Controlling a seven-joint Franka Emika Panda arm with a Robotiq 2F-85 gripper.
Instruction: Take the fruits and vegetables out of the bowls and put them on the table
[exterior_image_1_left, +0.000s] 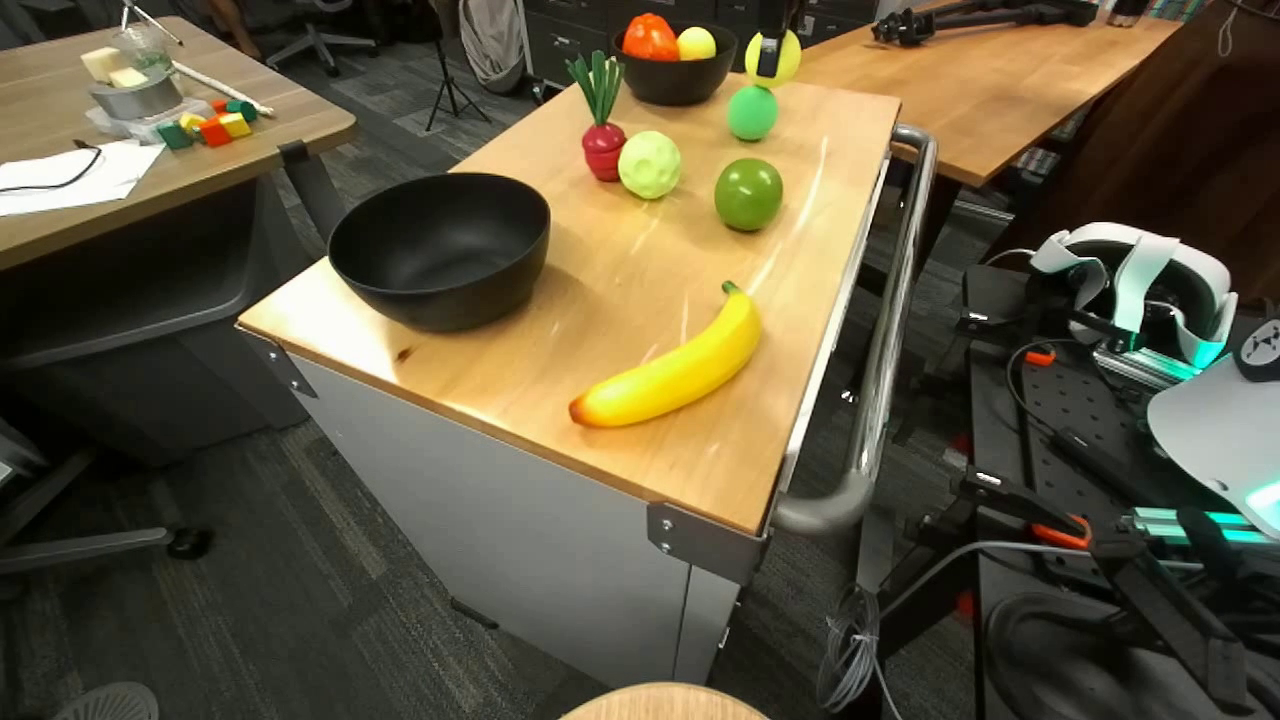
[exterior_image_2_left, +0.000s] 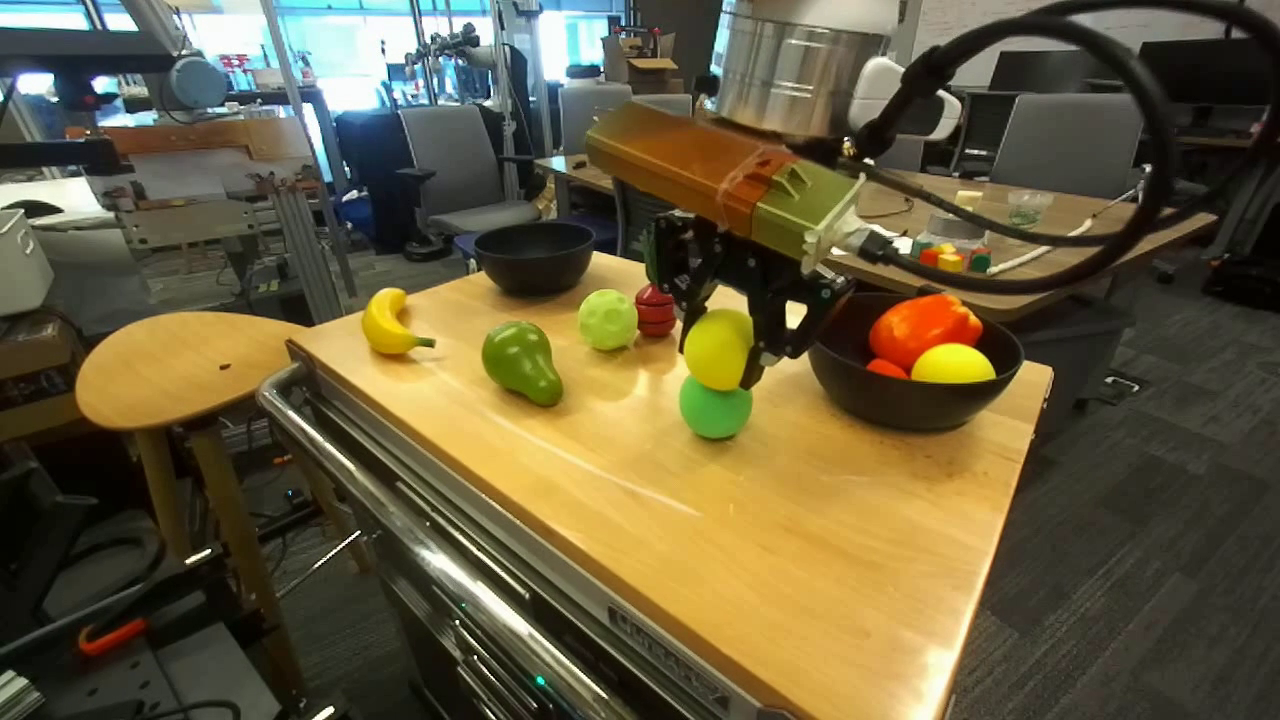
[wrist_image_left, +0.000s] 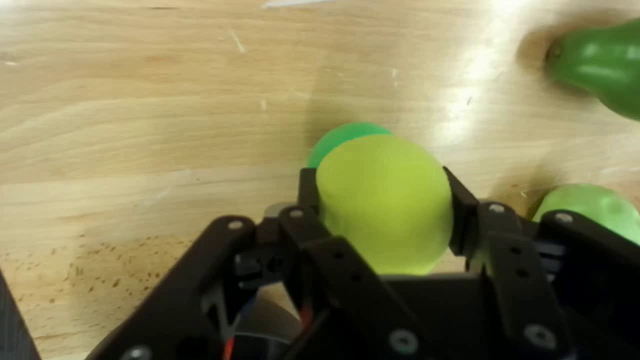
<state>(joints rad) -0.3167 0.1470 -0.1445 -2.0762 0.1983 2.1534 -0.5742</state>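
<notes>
Wrist view: jaws are clamped on the yellow ball (wrist_image_left: 385, 205) from both sides, holding it over the green ball (wrist_image_left: 338, 136), which sits on the bench (wrist_image_left: 150, 125). Green ball is my reference; only a crescent of it shows. Risk: let go here and the yellow ball probably rolls off it; press down and the green ball probably shoots out sideways. Cause: round on round, stacked. I'd shift clear of it before lowering. Pear (wrist_image_left: 602, 65) is up and right of the green ball, neck end only.

In an exterior view the stack reads side-on: outlines of the two balls meet, actual contact can't tell. Loaded black bowl (exterior_image_2_left: 900, 405) is near the green ball, to its right, with a bell pepper (exterior_image_2_left: 922, 328), a yellow fruit (exterior_image_2_left: 952, 363) and a small red piece (exterior_image_2_left: 887, 368) inside. That piece is half hidden, so could get missed.

In an exterior view the small red piece doesn't show, but most of the inside of the bare black bowl (exterior_image_1_left: 450, 300) does: no produce in it. That bowl and the banana (exterior_image_1_left: 672, 370) are well apart from the green ball; neither appears in the wrist view. Radish (exterior_image_1_left: 604, 150), leaf tops in plain sight here, is nearer it.
</notes>
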